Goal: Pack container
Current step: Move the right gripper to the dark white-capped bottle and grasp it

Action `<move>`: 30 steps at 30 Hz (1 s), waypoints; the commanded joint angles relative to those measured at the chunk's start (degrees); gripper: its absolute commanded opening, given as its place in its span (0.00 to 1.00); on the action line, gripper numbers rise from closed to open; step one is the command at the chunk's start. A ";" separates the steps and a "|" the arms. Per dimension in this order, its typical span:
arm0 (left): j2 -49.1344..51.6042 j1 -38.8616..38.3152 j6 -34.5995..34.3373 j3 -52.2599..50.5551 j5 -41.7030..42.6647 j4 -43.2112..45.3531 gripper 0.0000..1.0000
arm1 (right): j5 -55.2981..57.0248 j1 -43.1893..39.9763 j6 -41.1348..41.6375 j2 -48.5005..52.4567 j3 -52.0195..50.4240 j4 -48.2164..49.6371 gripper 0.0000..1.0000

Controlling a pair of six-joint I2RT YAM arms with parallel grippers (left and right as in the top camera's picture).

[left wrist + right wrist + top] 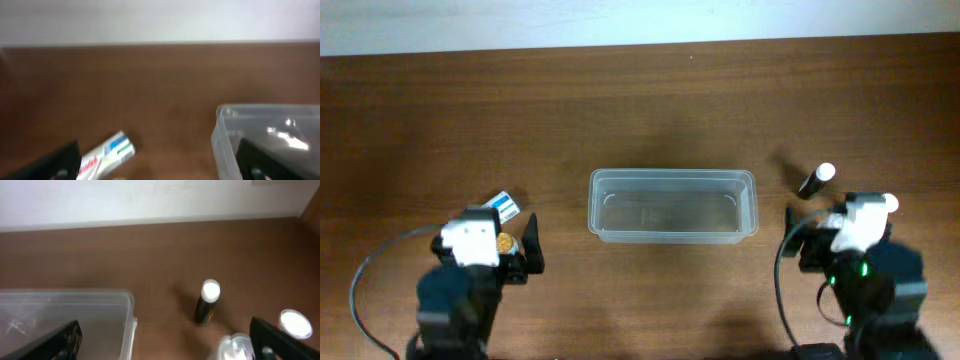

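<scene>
The container [672, 232], a clear plastic tub, stands empty at the table's middle. It also shows in the left wrist view [225, 137] and the right wrist view [100, 302]. My left gripper [517, 249] [157, 172] is open and empty to the container's left. A white box with blue and red print [503, 206] [107, 152] lies just ahead of it. My right gripper [825, 232] [167, 350] is open and empty to the container's right. A dark bottle with a white cap [817, 180] [206, 302] stands ahead of it.
A white-capped bottle [889, 203] [295, 323] stands by my right finger. A clear bottle top [235, 347] shows between the right jaws at the frame's bottom edge. A small gold-coloured thing [505, 242] sits at my left gripper. The table's far edge meets a white wall.
</scene>
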 commanded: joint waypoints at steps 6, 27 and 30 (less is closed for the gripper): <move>22.58 0.39 -0.48 21.24 1.92 -19.52 0.99 | 0.59 -1.05 0.66 31.23 28.28 -19.43 0.98; 37.94 0.39 -0.50 26.64 4.48 -24.92 0.99 | -4.31 -15.34 0.02 75.91 49.90 -31.43 0.98; 37.94 0.39 -0.48 26.64 4.48 -24.94 0.99 | -4.31 -15.34 0.02 79.28 49.90 -30.56 0.98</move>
